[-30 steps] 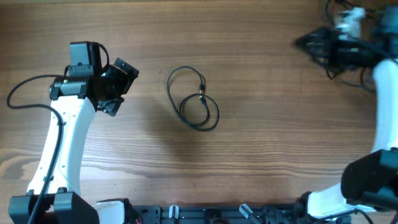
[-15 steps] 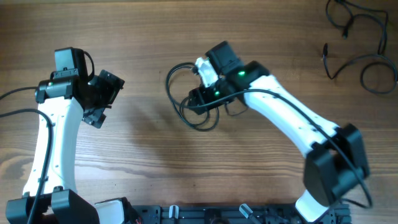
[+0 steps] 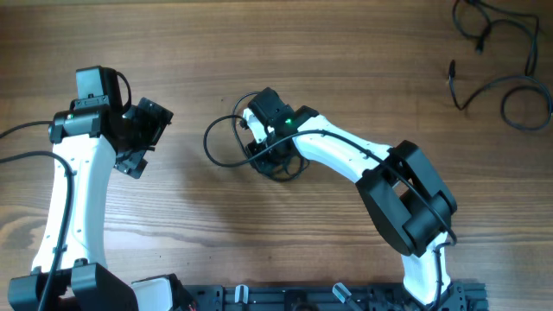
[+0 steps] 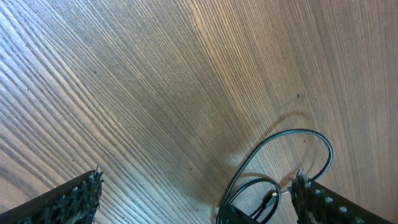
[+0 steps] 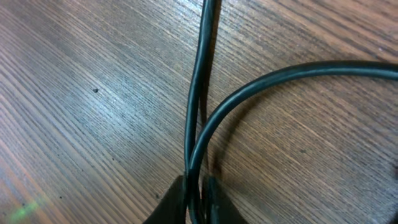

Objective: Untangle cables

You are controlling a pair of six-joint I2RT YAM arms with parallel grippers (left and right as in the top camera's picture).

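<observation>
Partway: spare cables (image 3: 505, 105) lie apart top-right on the desk (image 3: 346, 52), centre cable (image 5: 200, 62) not yet unlooped, right pincer (image 5: 198, 199) pinching two strands, left pincer (image 3: 145, 138) wide, idle.

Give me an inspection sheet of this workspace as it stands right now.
Surface: wood-grain table.
Job's things: looped cable at the centre; loose cables in the far right corner, apart from it.
Clutter: nothing seen.
Grippers: left pincer open, holding nothing, beside the looped cable; right pincer shut on two strands of the looped cable.
Cables: arm wire trails off the left arm, clear of the job's cables.
Surroundings: black bar along the near edge; nothing else seen.
</observation>
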